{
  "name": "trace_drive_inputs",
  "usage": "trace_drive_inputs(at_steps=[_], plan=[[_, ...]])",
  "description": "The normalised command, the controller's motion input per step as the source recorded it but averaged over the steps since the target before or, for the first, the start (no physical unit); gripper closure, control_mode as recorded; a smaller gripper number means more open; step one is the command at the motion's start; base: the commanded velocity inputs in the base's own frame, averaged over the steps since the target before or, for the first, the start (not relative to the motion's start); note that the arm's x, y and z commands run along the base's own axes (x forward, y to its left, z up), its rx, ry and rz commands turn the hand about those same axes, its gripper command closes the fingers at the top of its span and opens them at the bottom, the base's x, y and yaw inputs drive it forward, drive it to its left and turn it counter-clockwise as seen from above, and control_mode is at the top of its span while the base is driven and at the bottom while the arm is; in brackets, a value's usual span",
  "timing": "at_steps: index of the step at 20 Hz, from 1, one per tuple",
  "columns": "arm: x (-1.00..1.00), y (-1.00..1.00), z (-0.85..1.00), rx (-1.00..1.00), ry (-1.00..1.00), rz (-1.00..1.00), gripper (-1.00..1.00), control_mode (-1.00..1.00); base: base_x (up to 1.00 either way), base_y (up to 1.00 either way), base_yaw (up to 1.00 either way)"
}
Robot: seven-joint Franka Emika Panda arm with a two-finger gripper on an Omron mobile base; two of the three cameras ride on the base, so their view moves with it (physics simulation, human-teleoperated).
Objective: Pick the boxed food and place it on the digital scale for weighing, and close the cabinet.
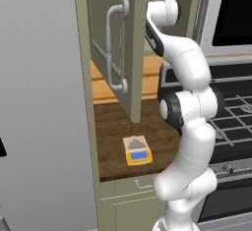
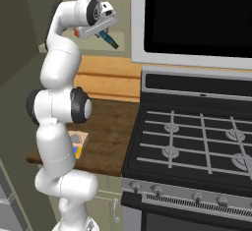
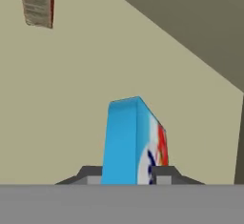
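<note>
The boxed food (image 3: 125, 142), blue with red and white print on one side, is held in my gripper up at the cabinet. My gripper (image 3: 127, 174) is shut on its lower part, a dark finger pressed against each side. From the right base view the gripper (image 2: 106, 35) is raised high at the cabinet, with the blue boxed food (image 2: 111, 40) poking out of it. The cabinet door (image 1: 130, 48) stands open, its curved grey handle (image 1: 114, 48) facing out. The yellow digital scale (image 1: 137, 151) lies on the wooden counter below, partly hidden behind my arm as the digital scale (image 2: 78, 144) in the right base view.
A black gas stove (image 2: 197, 136) adjoins the counter on the right, with a dark microwave (image 2: 197, 14) above it. A tall grey panel (image 1: 39, 102) walls off the left. Another brownish pack (image 3: 37, 1) sits on the pale cabinet shelf. The open door hangs over the counter's back.
</note>
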Motion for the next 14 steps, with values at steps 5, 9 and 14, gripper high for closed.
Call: trace_drive_inputs(at_steps=[5, 9, 14], plan=[[-0.36, 0.0, -0.08, -0.02, -0.32, 0.0, 1.0, -1.0, 0.0, 0.0, 0.0], [-1.0, 0.23, -0.07, -0.03, -0.63, 0.0, 1.0, -1.0, 0.0, 0.0, 0.0], [-1.0, 0.09, -0.21, 0.01, -0.69, 0.0, 1.0, -1.0, 0.0, 0.0, 0.0]])
